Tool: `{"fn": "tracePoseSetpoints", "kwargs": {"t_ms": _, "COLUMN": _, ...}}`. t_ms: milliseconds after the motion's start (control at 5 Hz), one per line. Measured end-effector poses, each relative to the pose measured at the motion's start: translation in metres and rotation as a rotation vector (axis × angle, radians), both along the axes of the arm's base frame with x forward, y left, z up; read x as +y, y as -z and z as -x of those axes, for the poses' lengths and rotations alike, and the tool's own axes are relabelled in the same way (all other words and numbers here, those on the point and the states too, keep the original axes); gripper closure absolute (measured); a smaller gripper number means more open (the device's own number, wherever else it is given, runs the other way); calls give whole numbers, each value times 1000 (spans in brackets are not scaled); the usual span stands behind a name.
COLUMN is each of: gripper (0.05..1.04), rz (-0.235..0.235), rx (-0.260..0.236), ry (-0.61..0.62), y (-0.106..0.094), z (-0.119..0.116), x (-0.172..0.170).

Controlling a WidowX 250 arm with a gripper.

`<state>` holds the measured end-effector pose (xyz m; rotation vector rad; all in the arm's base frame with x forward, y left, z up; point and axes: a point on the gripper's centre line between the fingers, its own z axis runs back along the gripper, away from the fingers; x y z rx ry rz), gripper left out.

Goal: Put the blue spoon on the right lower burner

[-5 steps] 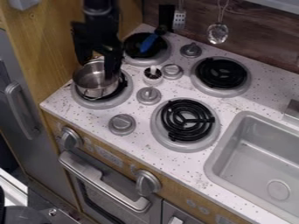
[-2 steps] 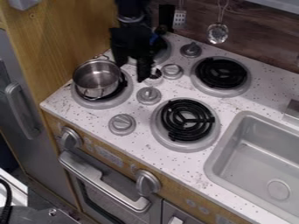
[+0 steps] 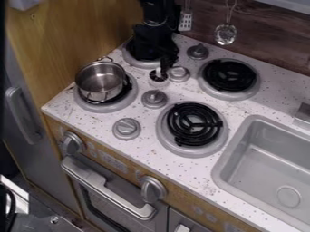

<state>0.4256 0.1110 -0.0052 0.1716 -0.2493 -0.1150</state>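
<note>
Gripper [image 3: 158, 59], grip state cannot be told: 1 rear burner [image 3: 140, 64] beneath, 1 pot [image 3: 100, 81] lower left, 1 front burner [image 3: 192, 124] lower right.

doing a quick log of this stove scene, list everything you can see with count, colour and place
countertop: one, speckled white, across the middle
burners: four, grey rings with black coils, two by two
pot: one, silver, on the lower left burner
countertop knobs: four, grey, among the burners
small round thing: one, white with dark top, near the pincer
oven knobs: two, grey, front panel
oven handle: one, silver, below them
sink: one, grey, right
slotted utensil: one, silver, hanging at top
round utensil: one, silvery, hanging beside it
door handle: one, grey, far left
robot arm: one, black, top
pincer: one, black, by the upper left burner
</note>
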Motion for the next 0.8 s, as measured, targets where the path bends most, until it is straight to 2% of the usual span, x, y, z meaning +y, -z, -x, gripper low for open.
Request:
{"fn": "tracePoseSetpoints", "kwargs": {"t_ms": 200, "gripper": 84, "rz": -6, "rx": -31, "ry": -79, "y": 15, "z": -21, "x": 14}}
{"fn": "tracePoseSetpoints", "kwargs": {"t_ms": 400, "gripper": 84, "rz": 27, "rx": -24, "ry": -138, "y": 25, "z": -39, "x": 26}}
{"fn": "tracePoseSetpoints", "kwargs": {"t_ms": 800, "gripper": 84, "rz": 31, "rx": -47, "ry": -228, "y": 35, "z": -58, "x": 46}}
